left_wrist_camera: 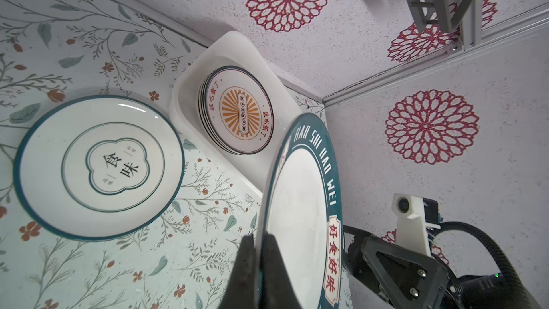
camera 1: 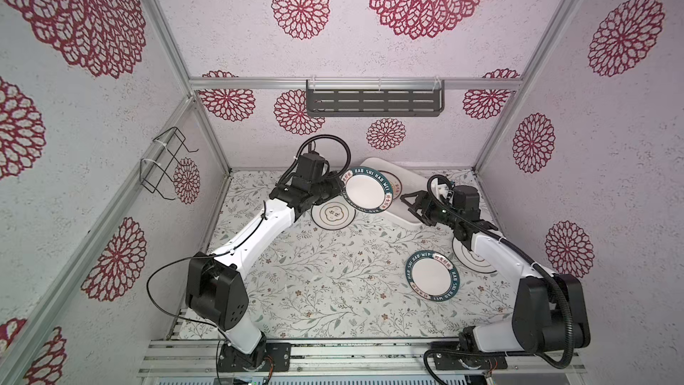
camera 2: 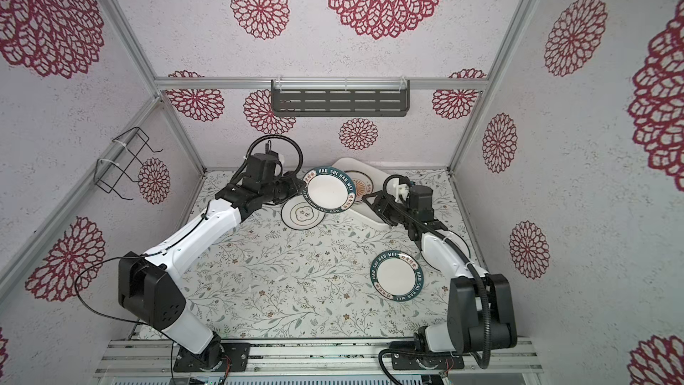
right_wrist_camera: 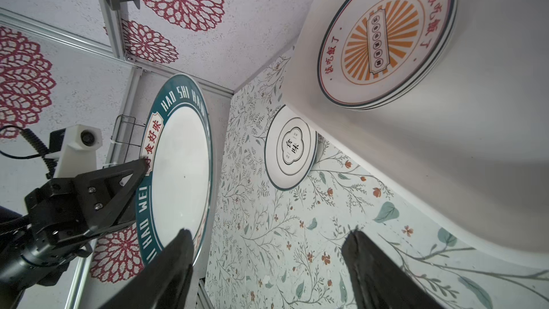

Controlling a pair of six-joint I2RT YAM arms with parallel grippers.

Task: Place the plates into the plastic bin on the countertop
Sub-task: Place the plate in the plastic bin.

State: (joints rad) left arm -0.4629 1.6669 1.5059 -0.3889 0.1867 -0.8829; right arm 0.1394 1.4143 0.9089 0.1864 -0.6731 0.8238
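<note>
My left gripper [camera 1: 341, 187] [left_wrist_camera: 260, 237] is shut on the rim of a teal lettered plate [camera 1: 368, 190] [camera 2: 329, 190] [left_wrist_camera: 300, 203]. The plate hangs tilted above the countertop [camera 1: 314, 283], at the near left side of the plastic bin [camera 1: 374, 162] [left_wrist_camera: 184, 90]. Inside the bin lies a stack of plates with an orange sunburst plate [left_wrist_camera: 237, 111] [right_wrist_camera: 386, 37] on top. My right gripper [camera 1: 413, 209] [right_wrist_camera: 269, 233] is open just right of the held plate, over the bin's near end, with countertop and a clover plate showing between its fingers.
The clover plate [camera 1: 333, 214] [left_wrist_camera: 98, 167] lies beneath my left wrist. A second teal lettered plate [camera 1: 431, 277] lies at the front right, and a black-ringed plate [camera 1: 470, 259] is partly under my right arm. A dark slotted shelf [camera 1: 374, 101] and a wire rack [camera 1: 163, 164] hang on the walls.
</note>
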